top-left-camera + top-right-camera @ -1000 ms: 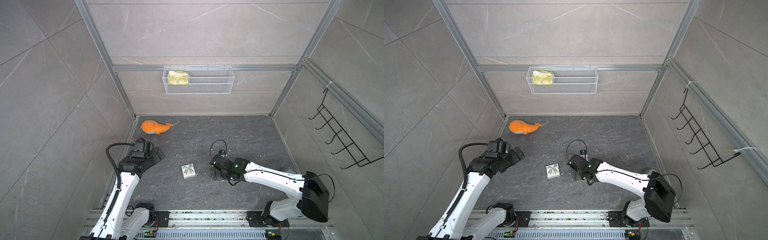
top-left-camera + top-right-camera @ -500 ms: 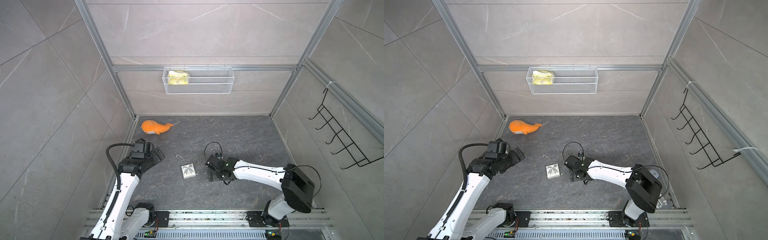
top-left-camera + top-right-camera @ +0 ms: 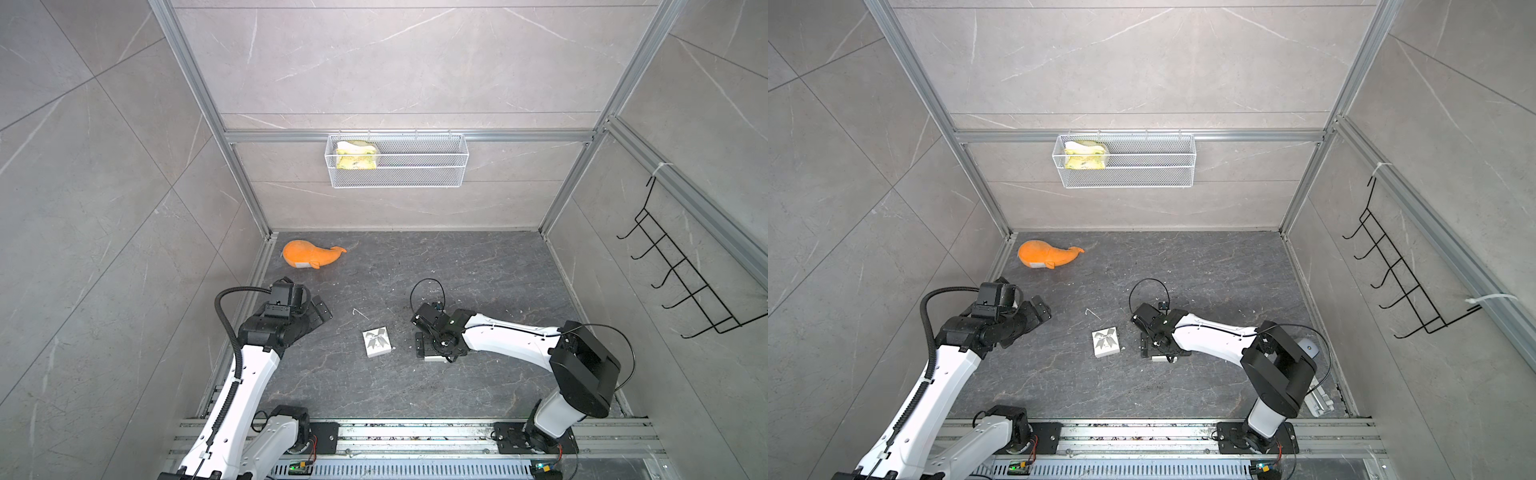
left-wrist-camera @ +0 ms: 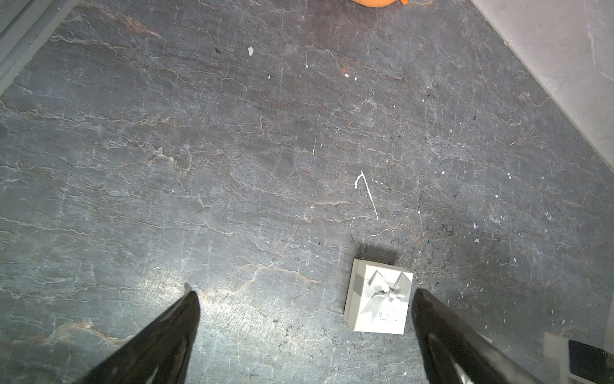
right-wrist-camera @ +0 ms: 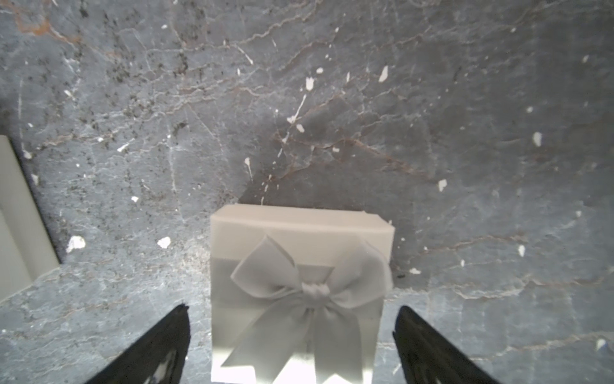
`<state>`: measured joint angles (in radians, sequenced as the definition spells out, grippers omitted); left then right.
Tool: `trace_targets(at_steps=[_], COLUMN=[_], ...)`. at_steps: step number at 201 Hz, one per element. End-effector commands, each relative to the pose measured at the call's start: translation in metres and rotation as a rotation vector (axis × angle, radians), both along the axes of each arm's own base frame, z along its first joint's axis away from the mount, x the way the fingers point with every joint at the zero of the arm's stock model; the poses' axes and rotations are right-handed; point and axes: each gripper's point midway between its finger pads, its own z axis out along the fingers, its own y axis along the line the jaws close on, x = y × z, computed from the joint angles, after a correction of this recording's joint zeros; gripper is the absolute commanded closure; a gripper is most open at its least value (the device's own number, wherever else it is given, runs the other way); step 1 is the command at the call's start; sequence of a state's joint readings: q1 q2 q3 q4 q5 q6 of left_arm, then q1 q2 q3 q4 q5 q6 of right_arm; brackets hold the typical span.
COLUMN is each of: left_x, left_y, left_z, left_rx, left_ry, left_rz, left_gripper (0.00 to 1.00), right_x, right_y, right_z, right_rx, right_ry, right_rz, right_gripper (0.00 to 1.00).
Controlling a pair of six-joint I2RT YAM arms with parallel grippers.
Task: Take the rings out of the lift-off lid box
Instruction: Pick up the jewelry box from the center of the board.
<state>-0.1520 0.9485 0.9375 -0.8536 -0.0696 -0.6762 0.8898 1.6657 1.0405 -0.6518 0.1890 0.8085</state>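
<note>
Item: first gift box [image 3: 377,341], white, grey bow, lid on; stands mid-floor on dark stone floor [image 3: 478,266]; serves as landmark.

Item: second gift box [image 5: 299,266], same white, same bow, lid on; just beside first gift box, on right arm's side; mostly covered by that arm in both top views.

Item: right gripper [image 5: 292,309], jaws wide, straddling second gift box, gap at either side, nothing gripped.

Item: left gripper [image 4: 304,292], jaws wide, empty; held above floor, well apart from first gift box, toward left wall.

Item: rings, hidden in every view; cannot tell which box holds them.

Item: orange whale toy [image 3: 309,254], well beyond first gift box, near back-left corner.
</note>
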Motion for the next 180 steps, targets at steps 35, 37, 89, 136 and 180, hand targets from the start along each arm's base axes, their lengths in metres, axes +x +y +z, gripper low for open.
trace_targets(at_steps=[35, 37, 89, 136, 180], left_x=[-0.0035, -0.0036, -0.0038, -0.0031, -0.0032], left_y=[-0.0017, -0.0017, -0.0019, -0.0027, -0.0027], left_z=[-0.0036, -0.0036, -0.004, -0.0049, -0.0052], left_rx=[0.01, 0.01, 0.011, 0.009, 0.01], left_ry=[0.021, 0.02, 0.023, 0.029, 0.029], left_rz=[-0.031, -0.031, -0.033, -0.037, -0.037], left_gripper=[0.0, 0.0, 0.0, 0.0, 0.0], right_x=[0.0042, 0.0039, 0.0038, 0.0072, 0.0072], right_y=[0.0036, 0.0036, 0.0021, -0.0004, -0.0006], right_z=[-0.0032, -0.0036, -0.0052, 0.0003, -0.0007], right_rx=[-0.014, -0.015, -0.022, -0.034, -0.037], right_ry=[0.01, 0.012, 0.014, -0.005, -0.004], right_rz=[0.004, 0.005, -0.006, -0.013, -0.016], right_gripper=[0.06, 0.06, 0.09, 0.14, 0.17])
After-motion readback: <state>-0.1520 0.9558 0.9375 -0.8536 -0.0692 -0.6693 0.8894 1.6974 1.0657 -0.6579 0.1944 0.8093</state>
